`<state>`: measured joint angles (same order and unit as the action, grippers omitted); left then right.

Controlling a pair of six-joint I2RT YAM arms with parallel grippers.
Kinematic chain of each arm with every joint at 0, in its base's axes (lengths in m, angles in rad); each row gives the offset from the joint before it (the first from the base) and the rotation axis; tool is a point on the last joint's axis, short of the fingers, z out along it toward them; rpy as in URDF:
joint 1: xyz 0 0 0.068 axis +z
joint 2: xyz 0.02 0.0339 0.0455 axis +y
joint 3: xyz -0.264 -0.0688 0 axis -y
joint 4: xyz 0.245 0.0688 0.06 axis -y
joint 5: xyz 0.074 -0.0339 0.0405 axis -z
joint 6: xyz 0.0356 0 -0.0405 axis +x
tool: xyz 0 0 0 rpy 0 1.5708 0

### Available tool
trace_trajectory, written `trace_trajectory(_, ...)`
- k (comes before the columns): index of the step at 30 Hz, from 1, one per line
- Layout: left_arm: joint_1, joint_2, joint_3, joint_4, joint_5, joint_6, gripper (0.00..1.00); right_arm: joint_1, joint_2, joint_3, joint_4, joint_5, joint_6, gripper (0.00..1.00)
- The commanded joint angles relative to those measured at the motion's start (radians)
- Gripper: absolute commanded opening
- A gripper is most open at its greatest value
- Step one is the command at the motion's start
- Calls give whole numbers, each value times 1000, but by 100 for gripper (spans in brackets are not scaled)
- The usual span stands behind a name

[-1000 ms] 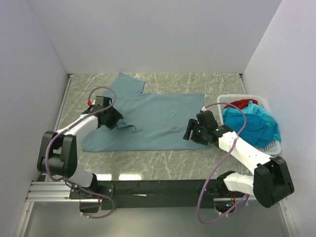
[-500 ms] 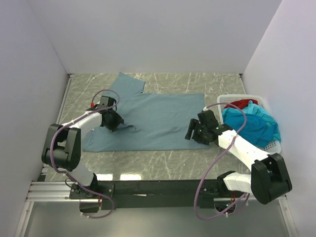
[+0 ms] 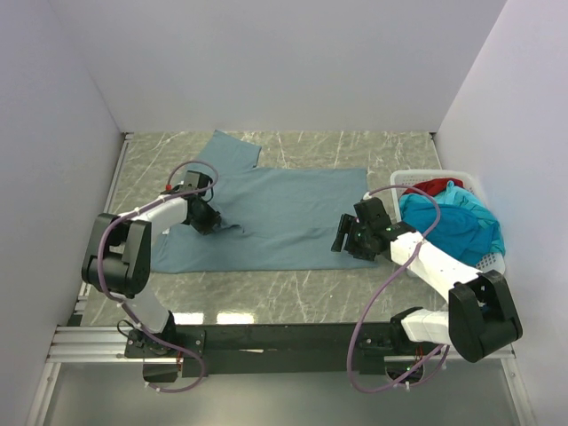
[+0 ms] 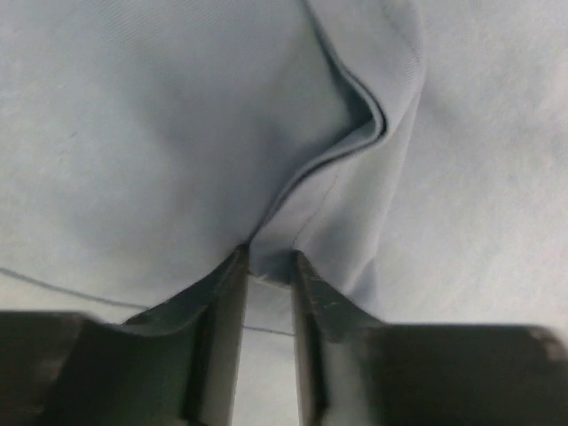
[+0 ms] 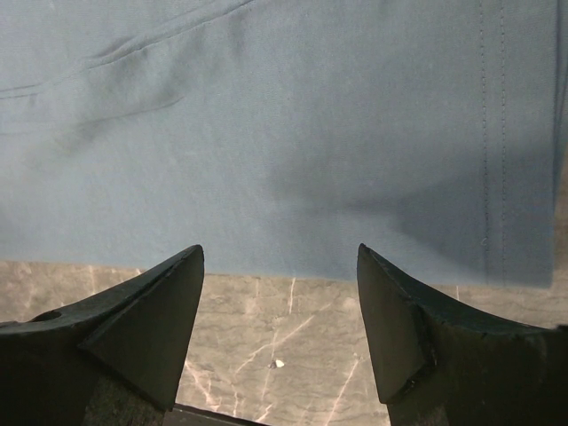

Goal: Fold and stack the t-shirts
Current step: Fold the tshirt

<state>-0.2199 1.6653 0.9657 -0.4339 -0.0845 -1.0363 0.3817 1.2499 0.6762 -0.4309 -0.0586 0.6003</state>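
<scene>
The large grey-blue t-shirt [image 3: 284, 213] lies spread flat on the marble table, its neck end to the left. My left gripper [image 3: 206, 217] is down on the shirt's left part near the sleeve. In the left wrist view, the left gripper [image 4: 269, 259] has narrow jaws closing around a raised fold of the grey-blue cloth [image 4: 177, 133]. My right gripper [image 3: 344, 238] is open over the shirt's front right corner. In the right wrist view, the right gripper [image 5: 280, 253] has its tips spread over the shirt's hem edge [image 5: 266, 133], empty. A turquoise t-shirt [image 3: 453, 226] and a red one [image 3: 433, 186] lie in the basket.
The white lattice basket [image 3: 493, 266] stands at the right wall. Bare marble table [image 3: 293, 284] shows in front of the shirt and also in the right wrist view [image 5: 293, 319]. White walls close in the left, back and right sides.
My left gripper has lowered onto the shirt and the left arm has folded closer in. The right gripper has barely shifted. The shirt lies as before.
</scene>
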Motion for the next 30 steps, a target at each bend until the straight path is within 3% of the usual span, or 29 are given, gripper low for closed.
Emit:
trace_trajectory(1, -9, 27, 65, -5, -31, 13, 30, -9, -7, 25, 24, 2, -10, 76)
trace_trajectory(3, -9, 33, 76, -9, -31, 15, 20, -12, -10, 22, 23, 3, -8, 76)
trace_trajectory(4, -10, 28, 77, -8, -26, 15, 5, -12, -12, 23, 24, 5, -10, 76)
trace_trajectory(5, -10, 24, 79, -6, -26, 15, 1, -12, -12, 25, 21, 5, -10, 76)
trace_trajectory(12, -42, -42, 128, -22, -123, 21, 1, -17, -10, 36, 14, 13, -16, 76)
trace_trajectory(24, -78, 114, 329, -77, -161, 87, 1, -30, -23, 54, -11, 22, -25, 76)
trace_trajectory(27, -81, 152, 381, -81, -162, 110, 10, -37, -21, 59, -15, 28, -28, 76)
trace_trajectory(30, -87, 185, 430, -83, -158, 139, 29, -40, -17, 69, -19, 37, -31, 76)
